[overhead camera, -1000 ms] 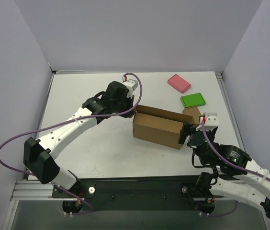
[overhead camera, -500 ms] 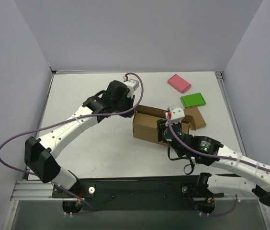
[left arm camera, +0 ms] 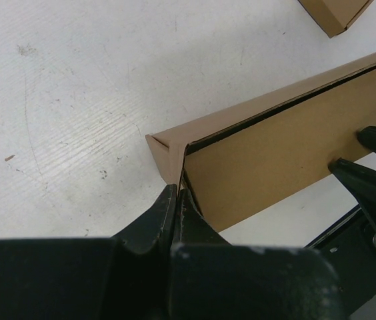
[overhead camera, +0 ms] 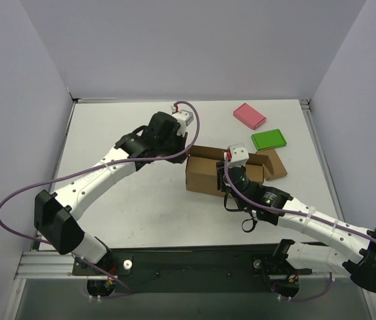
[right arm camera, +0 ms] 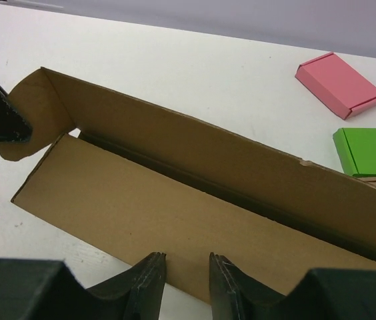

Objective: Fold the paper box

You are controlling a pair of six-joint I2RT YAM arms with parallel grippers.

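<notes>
White table; left pincer pinching paper box corner; right pincer slightly spread

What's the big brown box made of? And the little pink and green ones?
Brown box: cardboard, it seems, plain and matte; its cut edge shows a dark layered line, and one flap curls softly. Pink box: probably thin coloured card, matte, with a folded lid seam. Green box: likely the same card, matte, with crisp folded edges.
</notes>
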